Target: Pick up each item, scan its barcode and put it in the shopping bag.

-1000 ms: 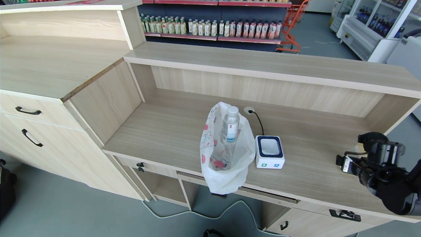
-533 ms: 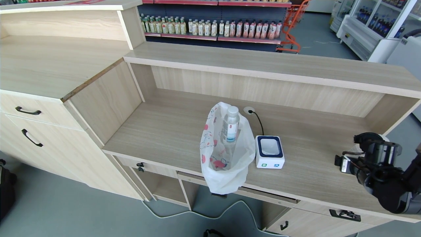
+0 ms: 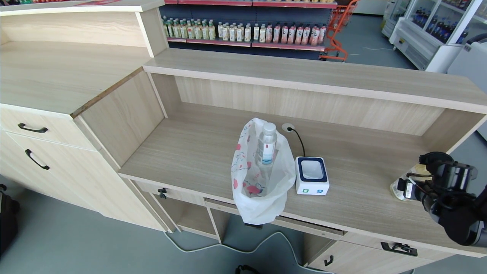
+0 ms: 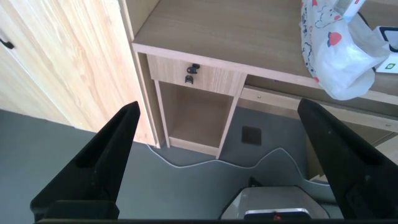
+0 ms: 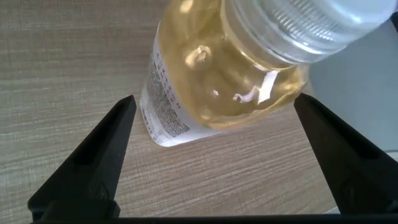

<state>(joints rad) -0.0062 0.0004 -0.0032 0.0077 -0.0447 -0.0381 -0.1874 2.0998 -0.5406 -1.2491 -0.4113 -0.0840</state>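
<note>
Hovering my right end effector [image 5: 219,167], fingers wide, over the bottle [image 5: 217,81] sitting on the surface [image 3: 361,171] at the head view's lower right, I am judging the pick is starting. Closing squarely on its body is coming next, before carrying it to the scanner [image 3: 312,176].

Right arm: I edged a little left half a second ago, then drew back to my right along the table [image 3: 361,198].
Right end effector [image 5: 217,158]: farther right now.
Bottle [image 3: 395,189]: more of its yellow body is uncovered.
</note>
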